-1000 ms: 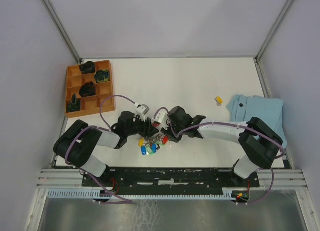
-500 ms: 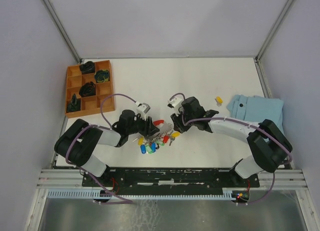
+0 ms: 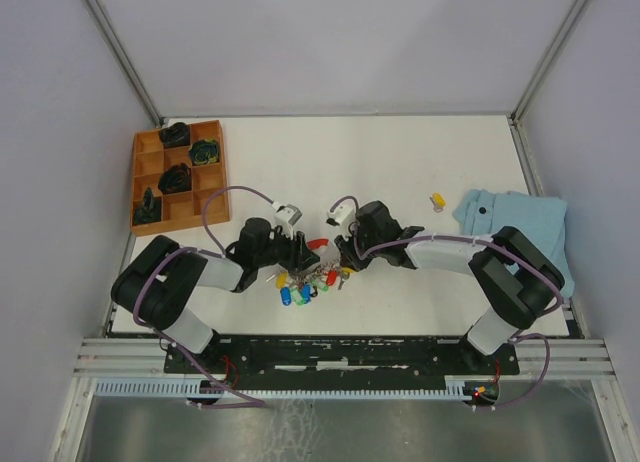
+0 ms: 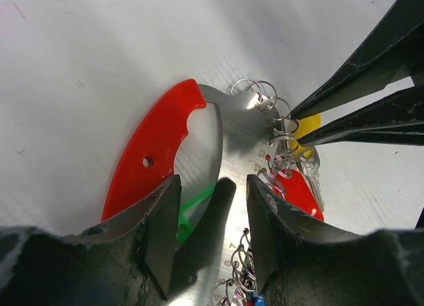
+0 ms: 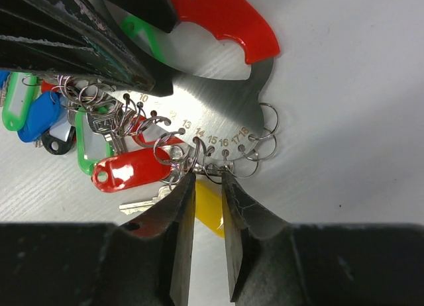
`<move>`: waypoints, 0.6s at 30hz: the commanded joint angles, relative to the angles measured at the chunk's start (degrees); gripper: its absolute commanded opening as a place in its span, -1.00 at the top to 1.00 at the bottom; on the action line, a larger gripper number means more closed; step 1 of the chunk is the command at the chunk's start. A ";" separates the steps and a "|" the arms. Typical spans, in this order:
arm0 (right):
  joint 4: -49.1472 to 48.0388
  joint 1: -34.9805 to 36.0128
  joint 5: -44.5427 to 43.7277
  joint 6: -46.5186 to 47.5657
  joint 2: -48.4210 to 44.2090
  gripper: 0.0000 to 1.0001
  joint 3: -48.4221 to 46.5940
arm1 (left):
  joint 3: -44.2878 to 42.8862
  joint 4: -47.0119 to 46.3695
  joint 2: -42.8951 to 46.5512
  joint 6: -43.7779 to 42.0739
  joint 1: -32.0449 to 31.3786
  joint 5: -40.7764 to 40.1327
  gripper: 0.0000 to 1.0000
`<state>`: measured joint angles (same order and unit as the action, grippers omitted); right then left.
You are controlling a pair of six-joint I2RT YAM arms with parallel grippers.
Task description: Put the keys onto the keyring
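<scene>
Between the narrowly parted jaws of the right gripper [image 5: 204, 187], the yellow-tagged silver key [image 5: 207, 210] lies lengthwise at the keyring's [image 5: 199, 97] numbered holes, while the left gripper [image 4: 211, 216] clamps the plate.

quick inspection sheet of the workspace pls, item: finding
surface: white table, bare at the back
job's things: keyring, a numbered metal plate with red handle; keys with coloured tags hang from its small rings
clutter: wooden tray with dark items, blue cloth, small yellow piece
grippers: left pincer grips the plate; right pincer at a ring, yellow tag between its fingers
cables: purple cable loops over the left arm
surroundings: plain grey walls
</scene>
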<state>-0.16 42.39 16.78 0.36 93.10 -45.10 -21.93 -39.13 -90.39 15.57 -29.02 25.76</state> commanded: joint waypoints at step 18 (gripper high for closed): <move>-7.70 0.72 -5.69 4.45 -1.36 0.99 0.54 | -1.42 0.73 -1.72 -1.95 -0.28 1.31 -0.02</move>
<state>-4.51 42.76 12.71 3.77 94.76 -44.95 -22.57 -39.20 -91.15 15.57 -29.02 26.15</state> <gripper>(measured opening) 0.015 0.512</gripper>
